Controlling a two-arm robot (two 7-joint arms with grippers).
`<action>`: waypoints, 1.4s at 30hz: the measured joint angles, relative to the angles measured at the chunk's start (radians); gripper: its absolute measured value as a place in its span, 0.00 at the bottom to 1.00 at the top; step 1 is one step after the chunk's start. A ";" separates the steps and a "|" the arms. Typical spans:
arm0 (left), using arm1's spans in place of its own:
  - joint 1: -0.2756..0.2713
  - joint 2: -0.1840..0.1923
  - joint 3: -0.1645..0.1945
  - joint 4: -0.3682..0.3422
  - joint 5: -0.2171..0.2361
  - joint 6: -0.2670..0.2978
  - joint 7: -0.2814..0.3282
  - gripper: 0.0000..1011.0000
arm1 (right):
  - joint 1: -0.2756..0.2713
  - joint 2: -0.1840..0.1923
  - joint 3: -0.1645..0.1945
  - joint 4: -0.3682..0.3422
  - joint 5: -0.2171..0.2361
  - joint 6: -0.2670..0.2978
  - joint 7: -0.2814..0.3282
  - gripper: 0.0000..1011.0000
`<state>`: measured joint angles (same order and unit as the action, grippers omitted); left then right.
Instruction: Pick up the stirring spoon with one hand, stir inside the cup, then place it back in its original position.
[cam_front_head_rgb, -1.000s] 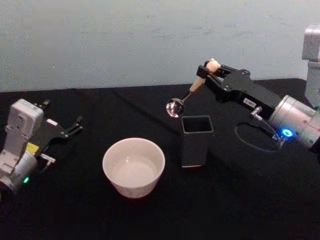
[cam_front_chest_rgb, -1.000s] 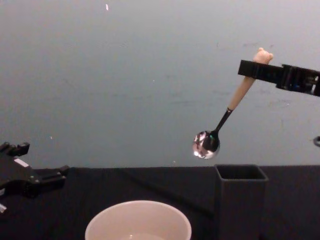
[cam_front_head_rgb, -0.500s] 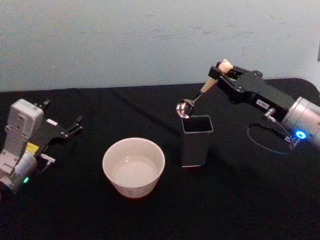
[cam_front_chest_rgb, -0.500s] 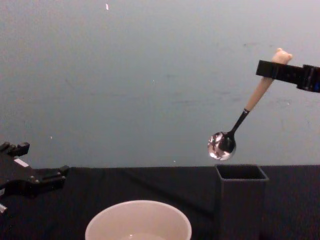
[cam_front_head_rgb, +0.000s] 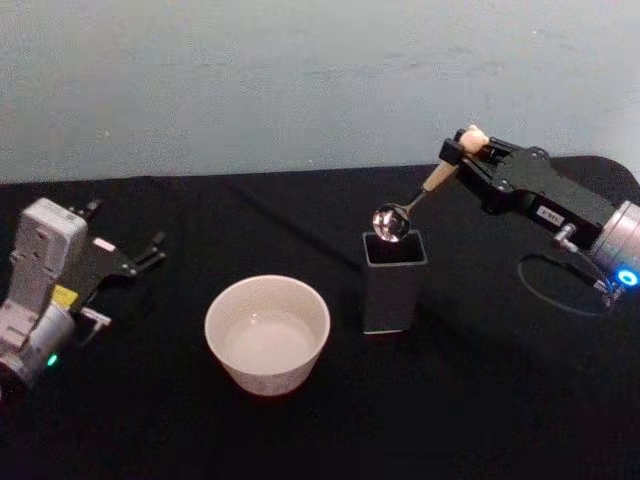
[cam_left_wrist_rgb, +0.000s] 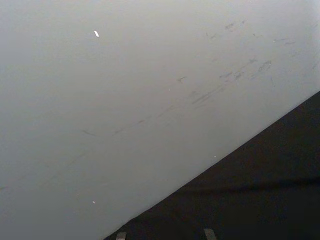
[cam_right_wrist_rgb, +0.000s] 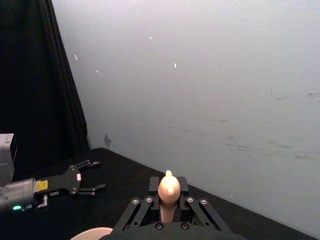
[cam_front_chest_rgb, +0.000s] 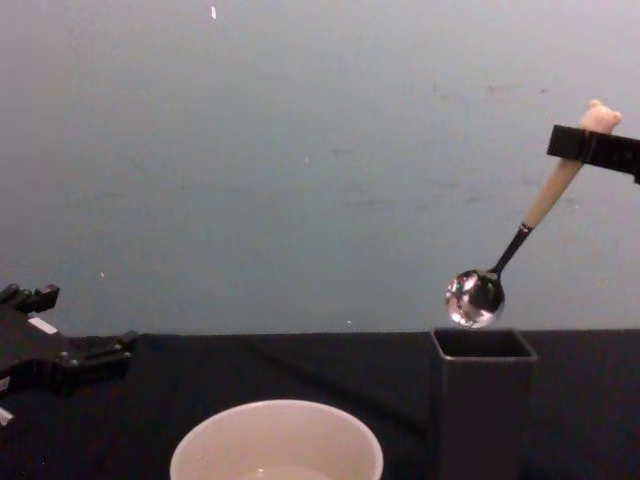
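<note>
My right gripper (cam_front_head_rgb: 462, 147) is shut on the beige handle of the stirring spoon (cam_front_head_rgb: 420, 198), just under its tiny bear head (cam_right_wrist_rgb: 168, 187). The spoon hangs tilted, and its shiny round bowl (cam_front_chest_rgb: 474, 297) hovers just above the open top of the dark grey square holder (cam_front_head_rgb: 392, 281). In the chest view the right gripper (cam_front_chest_rgb: 588, 145) enters from the right edge, above the holder (cam_front_chest_rgb: 482, 400). The cream-white cup (cam_front_head_rgb: 267, 333) stands to the holder's left with liquid inside. My left gripper (cam_front_head_rgb: 150, 250) rests open at the far left of the table, away from both.
A black cloth (cam_front_head_rgb: 480, 400) covers the table, and a pale wall (cam_front_head_rgb: 300, 80) rises behind it. A thin cable (cam_front_head_rgb: 548, 290) hangs in a loop from the right arm. The left arm's grey wrist body (cam_front_head_rgb: 35, 290) lies at the table's left edge.
The right gripper has carried the spoon to the right, from beside the holder to just above its opening. The left arm has stayed put.
</note>
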<state>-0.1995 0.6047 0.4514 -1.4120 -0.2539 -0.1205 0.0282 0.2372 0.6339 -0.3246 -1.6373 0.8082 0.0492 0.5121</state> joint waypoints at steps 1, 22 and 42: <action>0.000 0.000 0.000 0.000 0.000 0.000 0.000 0.99 | 0.000 0.000 0.000 0.000 0.000 0.000 0.000 0.20; 0.000 0.000 0.000 0.000 0.000 0.000 0.000 0.99 | 0.001 0.010 -0.030 0.023 -0.054 -0.001 0.010 0.20; 0.000 0.000 0.000 0.000 0.000 0.000 0.000 0.99 | 0.043 -0.008 -0.096 0.086 -0.164 0.043 0.014 0.20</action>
<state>-0.1996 0.6047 0.4513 -1.4120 -0.2539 -0.1205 0.0283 0.2802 0.6255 -0.4209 -1.5514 0.6445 0.0920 0.5256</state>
